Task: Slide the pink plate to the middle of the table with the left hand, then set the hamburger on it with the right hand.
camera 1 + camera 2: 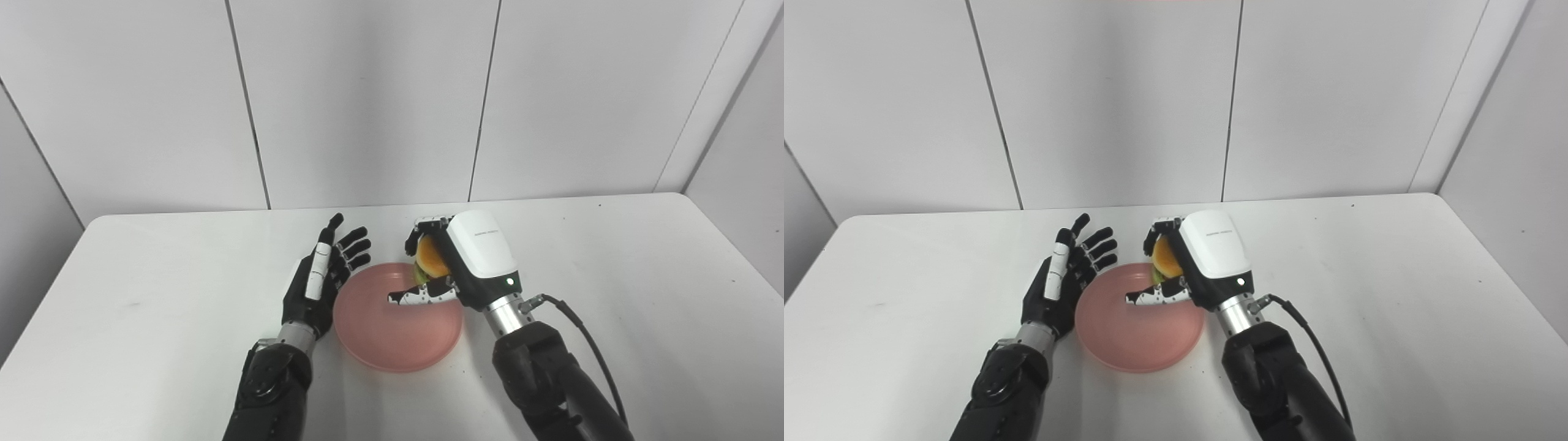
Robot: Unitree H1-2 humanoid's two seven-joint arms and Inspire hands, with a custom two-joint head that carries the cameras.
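We see our right hand (456, 260) with its fingers (422, 296) closed around the hamburger (431, 257), held above the far right part of the pink plate (392, 331). The plate lies mid-counter (612, 275). Our left hand (321, 278) is just left of the plate, fingers spread, holding nothing.

hamburger (432, 257) mostly hidden inside right hand (456, 260); contact with pink plate (392, 334) can't be judged. Both forearms cut off at bottom edge.
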